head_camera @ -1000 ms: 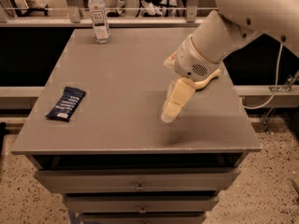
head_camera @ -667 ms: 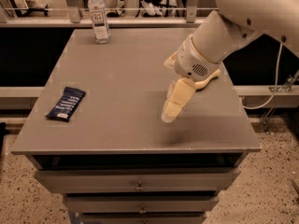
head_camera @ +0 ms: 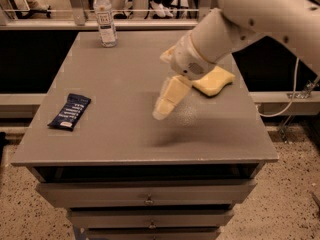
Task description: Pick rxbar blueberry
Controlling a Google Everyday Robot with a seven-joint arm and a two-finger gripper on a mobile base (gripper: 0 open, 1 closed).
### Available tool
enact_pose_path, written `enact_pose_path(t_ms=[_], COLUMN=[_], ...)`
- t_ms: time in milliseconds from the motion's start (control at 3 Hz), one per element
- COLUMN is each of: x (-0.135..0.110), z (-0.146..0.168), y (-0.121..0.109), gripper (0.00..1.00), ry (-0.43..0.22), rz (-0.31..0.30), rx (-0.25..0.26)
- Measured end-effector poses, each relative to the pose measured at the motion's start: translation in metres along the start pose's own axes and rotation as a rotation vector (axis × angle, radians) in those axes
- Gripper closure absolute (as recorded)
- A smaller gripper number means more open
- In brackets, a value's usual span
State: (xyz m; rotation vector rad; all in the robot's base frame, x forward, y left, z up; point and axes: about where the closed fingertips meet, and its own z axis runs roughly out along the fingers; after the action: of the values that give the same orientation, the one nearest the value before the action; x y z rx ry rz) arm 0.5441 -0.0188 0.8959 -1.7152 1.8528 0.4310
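Leftward across the grey flat-topped desk [head_camera: 125, 69] went the cream-coloured hand [head_camera: 164, 106] since a second before, closing some of the gap to the snack bar, while the things on the desk lay where they had been. The hand hung over the middle of the desk, tilted so that its tip pointed down and to the left, with a soft shadow on the surface just beneath it. The hand was wide open. It carried nothing that could be seen. The thick white arm [head_camera: 240, 19] reached in from the upper right corner and crossed over the right rear part of the desk.

The rxbar blueberry [head_camera: 70, 111], a small flat rectangular bar in a dark navy wrapper with rows of white print, lay flat near the left edge of the desk, set at a slant. It was well apart from the hand and untouched.

A clear plastic water bottle with a white label [head_camera: 105, 19] stood upright near the rear edge, toward the left. A yellow sponge [head_camera: 215, 81] lay toward the right side of the desk, partly hidden behind the arm and just beside the hand's upper end. Below the top, the desk showed grey drawers [head_camera: 150, 194] with small handles, and the floor around was speckled.
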Motion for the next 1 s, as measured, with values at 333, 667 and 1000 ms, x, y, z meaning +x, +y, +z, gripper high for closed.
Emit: enact_pose_path(t_ms=[333,667,1000], x=[-0.035,-0.074,-0.099], z=[0.022,0.078,0.114], y=[-0.021,-0.025,-0.017], gripper=[0.00,0.00,0.00], ry=[-0.089,-0.155,-0.189], rz=[-0.034,-0.055,-0.067], rx=[0.011,-0.048,-0.101])
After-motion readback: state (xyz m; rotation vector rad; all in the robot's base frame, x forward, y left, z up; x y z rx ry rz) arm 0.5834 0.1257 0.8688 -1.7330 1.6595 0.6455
